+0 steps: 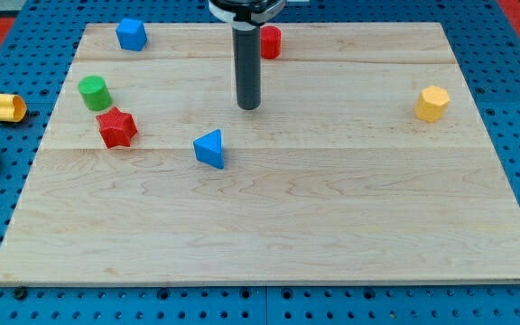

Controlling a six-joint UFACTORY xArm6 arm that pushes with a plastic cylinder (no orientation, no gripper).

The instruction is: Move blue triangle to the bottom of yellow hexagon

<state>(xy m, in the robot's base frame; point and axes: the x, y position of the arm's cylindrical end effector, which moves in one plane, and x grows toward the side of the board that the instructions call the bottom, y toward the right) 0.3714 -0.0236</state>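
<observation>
Wooden worktop (269,226) on blue pegboard. My tip (249,106), a bare rod with no fingers to open or close, stands above and right of the blue triangle (210,148), not touching. The yellow hexagon (432,103) sits well apart, far right. Approach step; next, get to the triangle's left and push rightward.

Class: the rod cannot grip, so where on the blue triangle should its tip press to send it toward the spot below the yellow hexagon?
Press the blue triangle's left face, pushing rightward. The yellow hexagon lies far to the view's right. My tip now sits above-right of the triangle, so it likely must circle round first.
</observation>
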